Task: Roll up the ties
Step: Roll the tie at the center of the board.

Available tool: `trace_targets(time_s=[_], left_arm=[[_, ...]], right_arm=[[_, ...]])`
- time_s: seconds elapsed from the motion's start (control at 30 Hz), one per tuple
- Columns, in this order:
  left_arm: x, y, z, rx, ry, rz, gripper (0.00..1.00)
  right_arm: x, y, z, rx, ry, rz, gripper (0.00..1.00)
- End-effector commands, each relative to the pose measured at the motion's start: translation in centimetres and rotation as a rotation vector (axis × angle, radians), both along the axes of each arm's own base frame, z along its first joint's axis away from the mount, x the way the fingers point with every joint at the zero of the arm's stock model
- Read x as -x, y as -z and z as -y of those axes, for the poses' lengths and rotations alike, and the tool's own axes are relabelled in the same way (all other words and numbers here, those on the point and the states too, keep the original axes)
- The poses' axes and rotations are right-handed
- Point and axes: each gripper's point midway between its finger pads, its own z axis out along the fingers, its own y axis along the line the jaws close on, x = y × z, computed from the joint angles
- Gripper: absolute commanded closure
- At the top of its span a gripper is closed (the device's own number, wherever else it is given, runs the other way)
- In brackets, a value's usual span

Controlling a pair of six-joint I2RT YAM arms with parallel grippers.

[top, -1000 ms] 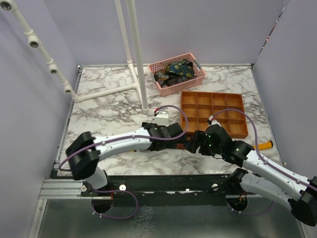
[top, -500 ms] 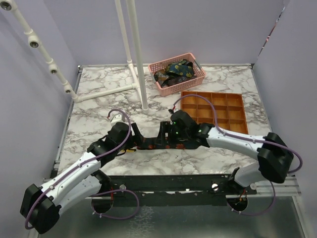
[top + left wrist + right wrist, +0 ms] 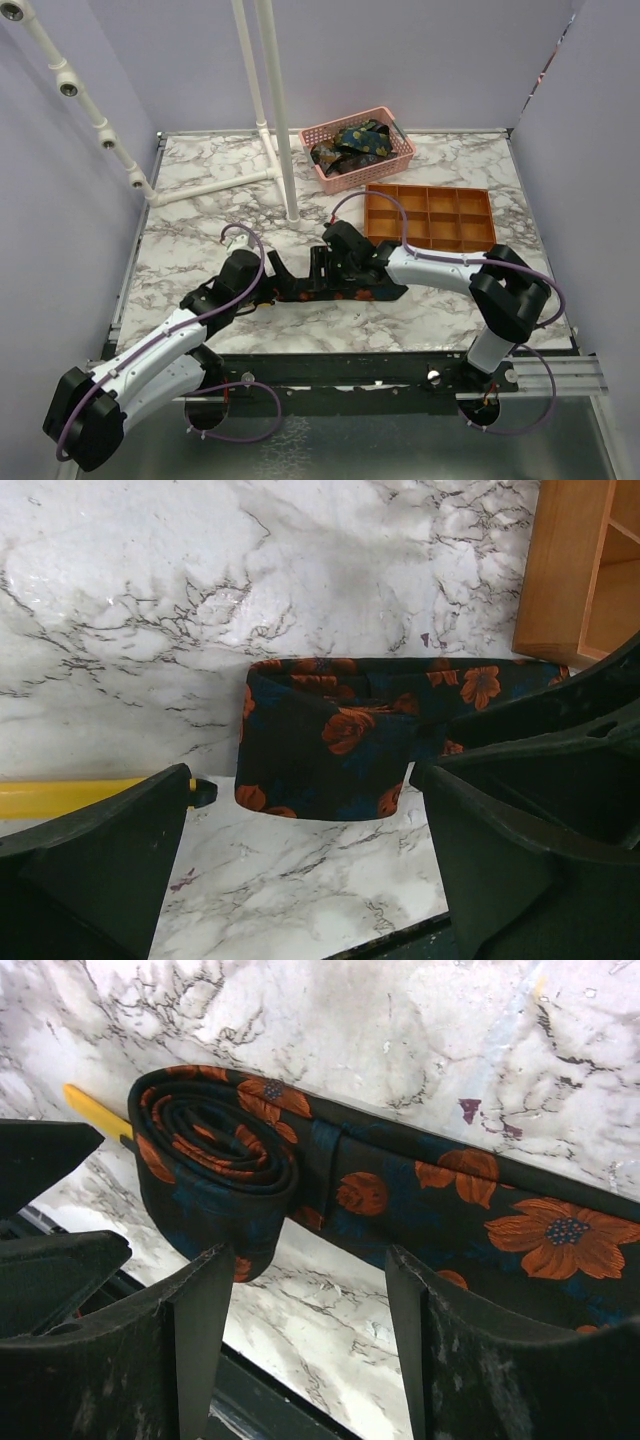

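Observation:
A dark tie point(image 3: 345, 293) with orange flowers lies near the table's front edge, between my two grippers. Its left end is wound into a loose roll point(image 3: 215, 1160), and its flat tail point(image 3: 500, 1210) runs off to the right. My right gripper point(image 3: 305, 1260) stands open just in front of the roll, with its left finger point(image 3: 195, 1310) at the roll's lower edge. From the left, my left gripper point(image 3: 305, 780) faces the roll point(image 3: 325, 745) with its jaws wide open and nothing between them. More ties point(image 3: 350, 142) lie in the pink basket point(image 3: 398, 160).
An orange compartment tray point(image 3: 430, 215) sits right of centre, close behind the right arm. A yellow handle point(image 3: 60, 798) lies on the marble beside the roll. A white pipe rack point(image 3: 285, 150) stands at the back left. The table's front edge point(image 3: 290, 1400) is a short way in front of the grippers.
The left arm has drawn back from the centre to the left. The right arm has swung in from the right to the tie's rolled end, its jaws narrowing somewhat.

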Motion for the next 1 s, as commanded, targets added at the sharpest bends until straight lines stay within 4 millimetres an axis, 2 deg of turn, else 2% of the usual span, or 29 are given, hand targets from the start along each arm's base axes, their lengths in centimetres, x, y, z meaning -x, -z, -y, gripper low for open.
trace_targets(time_s=[0.0,0.17,0.33,0.4,0.57,0.67,0.8,0.97], left_arm=[[0.1,0.3,1.3,0.058,0.04,-0.012,0.01],[0.4,1.4,1.7,0.049,0.07,-0.048,0.02],[0.5,1.6,2.2,0.06,0.094,-0.056,0.03],[0.5,1.7,2.1,0.055,0.089,-0.056,0.04],[-0.1,0.4,1.4,0.089,0.015,-0.009,0.04],[-0.3,-0.5,0.3,0.109,-0.068,0.027,0.04],[0.1,-0.3,-0.6,0.12,-0.113,0.029,0.04],[0.8,0.6,-0.7,0.1,-0.092,-0.005,0.04]], right_arm=[[0.2,2.2,1.9,0.09,0.016,-0.005,0.34],[0.3,3.2,3.0,0.105,0.038,-0.019,0.35],[0.2,3.8,3.9,0.117,0.052,-0.022,0.37],[0.0,2.6,3.9,0.08,0.062,0.015,0.37],[0.0,-3.0,2.1,-0.068,-0.003,0.123,0.31],[0.6,-4.0,0.2,-0.068,-0.071,0.133,0.28],[1.3,-1.6,-1.3,0.007,-0.123,0.079,0.28],[0.9,1.3,-0.1,0.117,-0.083,0.044,0.3]])
